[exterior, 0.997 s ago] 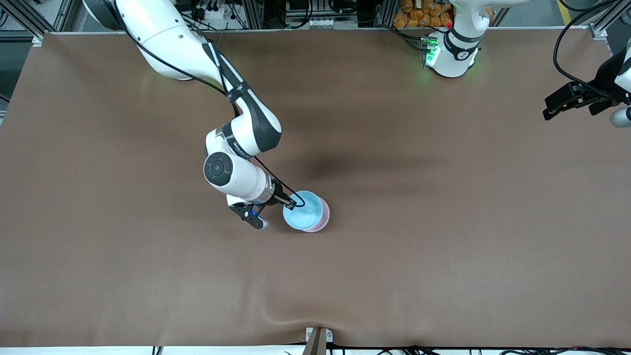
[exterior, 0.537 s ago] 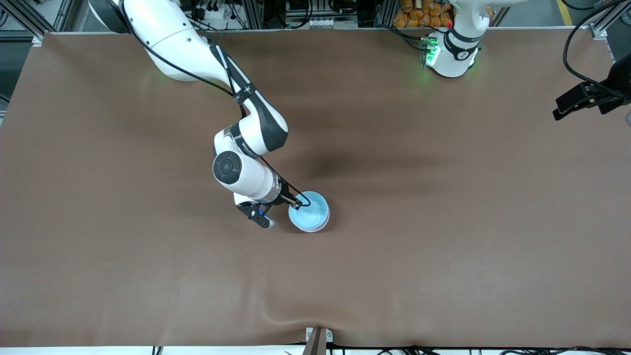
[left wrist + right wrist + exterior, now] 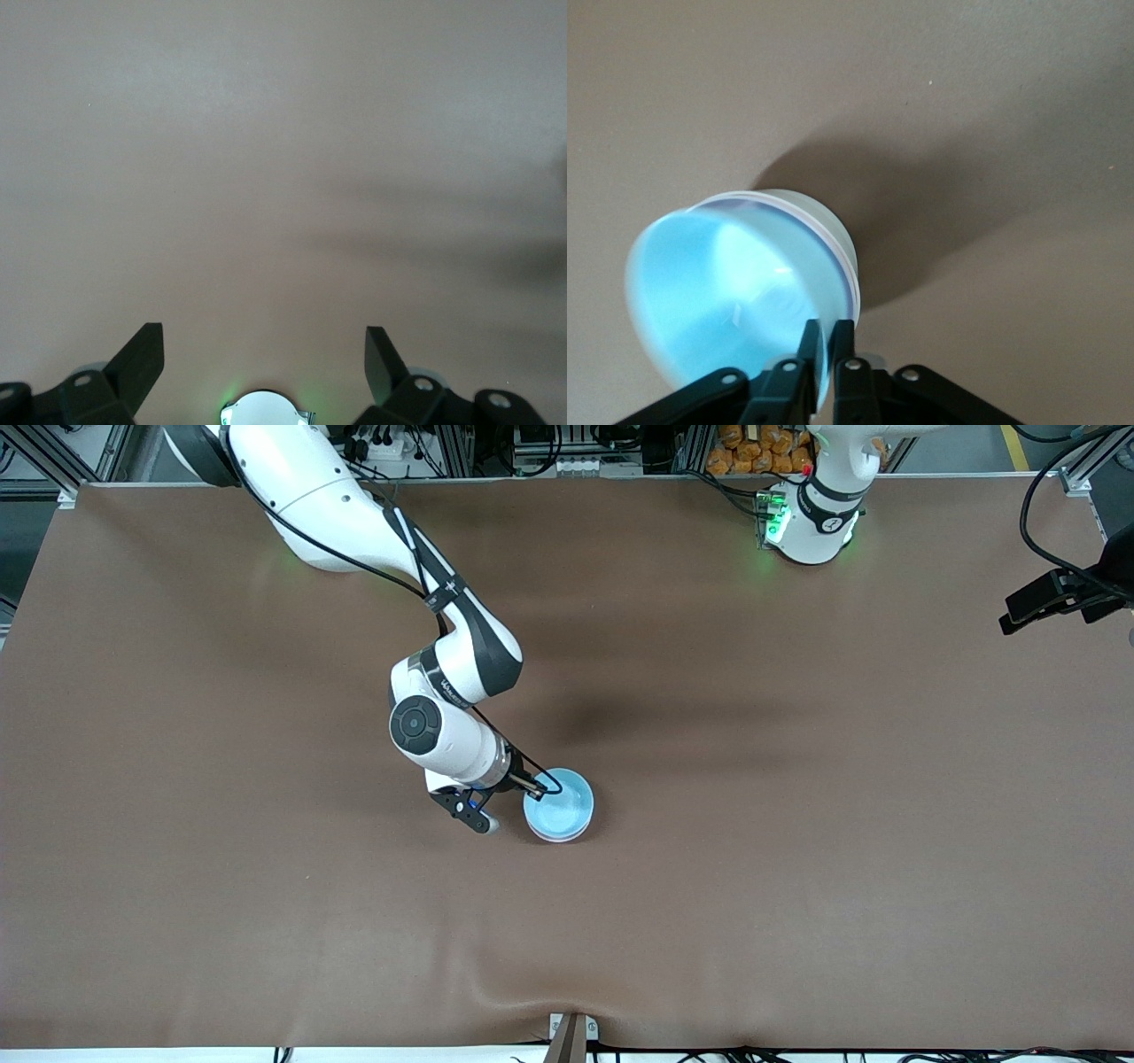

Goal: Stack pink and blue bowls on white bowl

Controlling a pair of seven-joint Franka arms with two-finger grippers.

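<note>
At mid-counter (image 3: 797, 886) our right gripper (image 3: 825, 354) pinches the rim of the blue bowl (image 3: 558, 808), now nested on the stack, while the left gripper (image 3: 264, 354) waits spread wide and empty over the counter's edge at the left arm's end. To finish cleanly, we judge, we should part the fingers (image 3: 806, 350) fully and lift straight up so the bowl is not dragged askew. The front view shows only blue from above; the right wrist view reveals the white bowl (image 3: 837, 239) beneath it, with the pink bowl hidden.
</note>
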